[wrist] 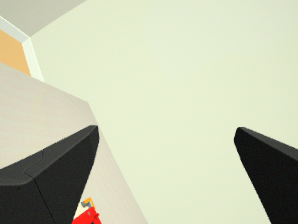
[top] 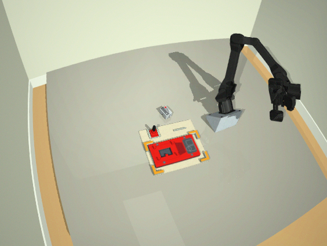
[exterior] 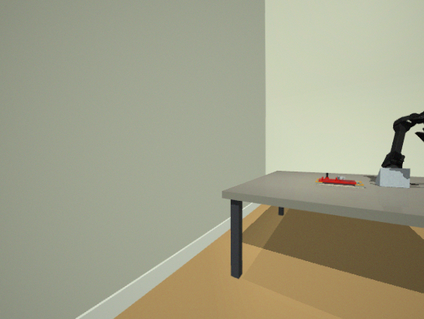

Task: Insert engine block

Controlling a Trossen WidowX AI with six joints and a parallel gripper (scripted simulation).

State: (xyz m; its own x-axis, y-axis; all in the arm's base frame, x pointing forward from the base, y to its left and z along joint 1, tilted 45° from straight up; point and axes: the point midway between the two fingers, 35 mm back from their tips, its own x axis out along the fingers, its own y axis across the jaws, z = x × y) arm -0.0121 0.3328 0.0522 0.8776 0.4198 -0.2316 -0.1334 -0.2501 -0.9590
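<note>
The grey engine block (top: 166, 112) (exterior: 341, 177) sits on the table behind the cream board, with a small red spot on top; which side bears its slot is too small to tell. The red car body (top: 175, 160) (exterior: 338, 181) (wrist: 88, 218) lies flat on the board. Its dark opening (top: 164, 151) shows left of its middle and is empty, with a small red rib jutting in at the near edge. My gripper (wrist: 168, 133) is open and empty, raised high at the right, far from block and body.
The cream board (top: 168, 169) has orange corner brackets (top: 206, 156) around the car body. A red piece with an upright black lever (top: 153, 132) stands at the board's back left. A narrow slot (top: 180, 129) lies at its back right. The arm's pale base (top: 226, 121) stands right of the board.
</note>
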